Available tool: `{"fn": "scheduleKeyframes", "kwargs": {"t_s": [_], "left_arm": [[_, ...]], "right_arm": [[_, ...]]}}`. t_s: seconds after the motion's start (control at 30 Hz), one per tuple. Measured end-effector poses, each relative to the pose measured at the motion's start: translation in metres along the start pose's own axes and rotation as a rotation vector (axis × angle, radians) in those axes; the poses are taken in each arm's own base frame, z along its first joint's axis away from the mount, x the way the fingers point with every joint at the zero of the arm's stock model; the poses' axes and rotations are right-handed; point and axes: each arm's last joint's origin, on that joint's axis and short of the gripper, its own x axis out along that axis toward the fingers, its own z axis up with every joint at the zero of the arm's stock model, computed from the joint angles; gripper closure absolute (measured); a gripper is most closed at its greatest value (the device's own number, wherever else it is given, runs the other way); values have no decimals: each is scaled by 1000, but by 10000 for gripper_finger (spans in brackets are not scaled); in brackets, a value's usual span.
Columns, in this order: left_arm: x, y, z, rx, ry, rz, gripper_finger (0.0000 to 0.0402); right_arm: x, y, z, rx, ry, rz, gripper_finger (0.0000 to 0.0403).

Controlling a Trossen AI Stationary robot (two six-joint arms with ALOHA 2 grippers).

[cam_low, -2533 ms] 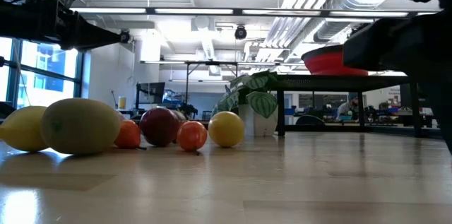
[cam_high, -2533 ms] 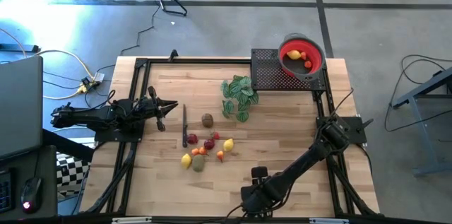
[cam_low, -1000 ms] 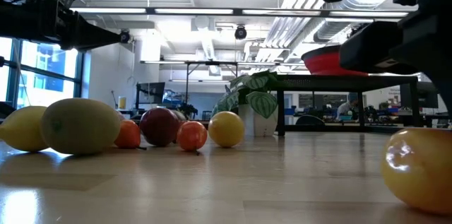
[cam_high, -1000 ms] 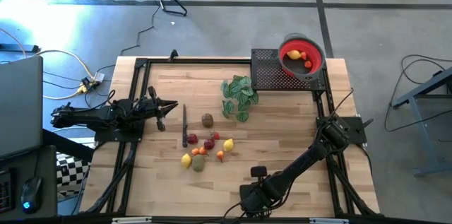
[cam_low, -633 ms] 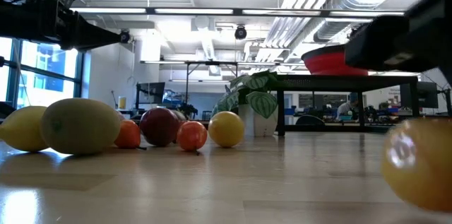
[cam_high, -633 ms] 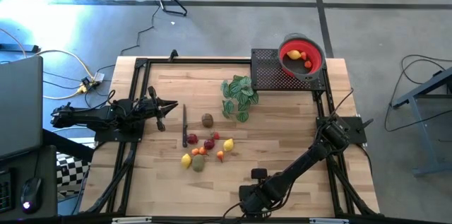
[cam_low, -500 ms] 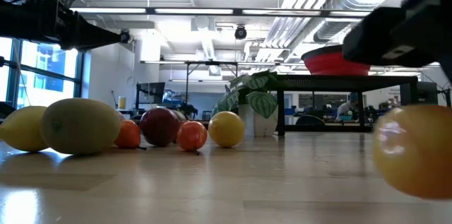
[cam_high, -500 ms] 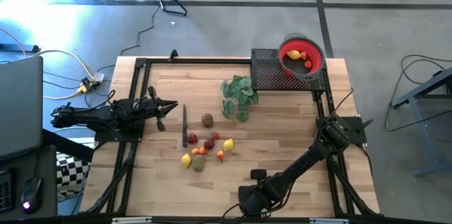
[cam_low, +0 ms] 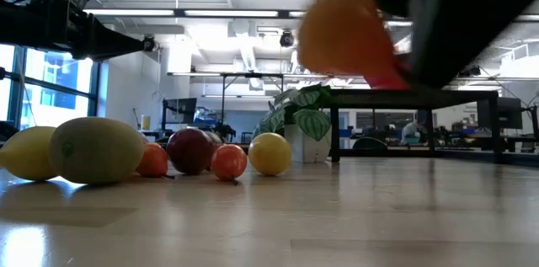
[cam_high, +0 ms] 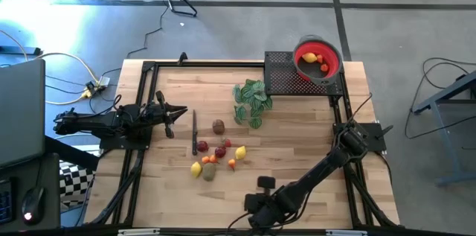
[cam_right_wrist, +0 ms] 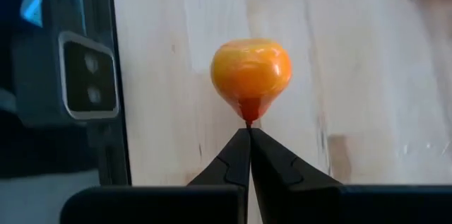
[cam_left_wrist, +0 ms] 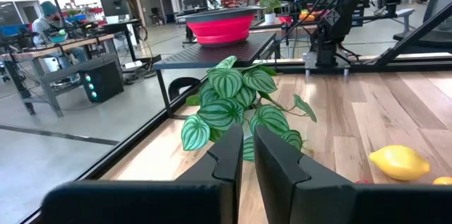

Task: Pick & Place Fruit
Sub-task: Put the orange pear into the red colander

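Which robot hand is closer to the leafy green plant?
The left. The left gripper waits just across bare table from the plant sprig. The right gripper is far off by the table's near edge, pinching an orange fruit.

High view: overhead, facing straight down; takes in the whole tabletop (cam_high: 297, 132), both arms and the surrounding floor, from well above.

Low view: at tabletop height, facing level across the wood into the room behind; very near the fruit cluster (cam_low: 126, 153), which fills its lower left.

Left wrist view: on the left arm, looking forward past its left tool (cam_left_wrist: 247, 155) across the tabletop toward the leafy sprig (cam_left_wrist: 240, 107) and red bowl (cam_left_wrist: 217, 26); moderately near.

Right wrist view: on the right arm, facing down onto the wood, close, past its right tool (cam_right_wrist: 248, 139).

Shared: high, low and left wrist views all show sprig and bowl.
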Motion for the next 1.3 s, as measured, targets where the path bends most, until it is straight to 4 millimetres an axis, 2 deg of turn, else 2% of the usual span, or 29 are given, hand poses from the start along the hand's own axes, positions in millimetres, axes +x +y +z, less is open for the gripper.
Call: {"fn": "scheduleKeyframes", "kwargs": {"t_s": [0.7, 1.1, 1.3], "left_arm": [[0, 0, 0, 0, 0, 0, 368], [0, 0, 0, -6, 0, -1, 368], [0, 0, 0, -33, 0, -1, 368]], "right_arm": [[-44, -9, 64, 155, -472, -233, 400], [-53, -13, 81, 201, -686, -372, 400], [-55, -12, 83, 224, -729, -374, 400]]}}
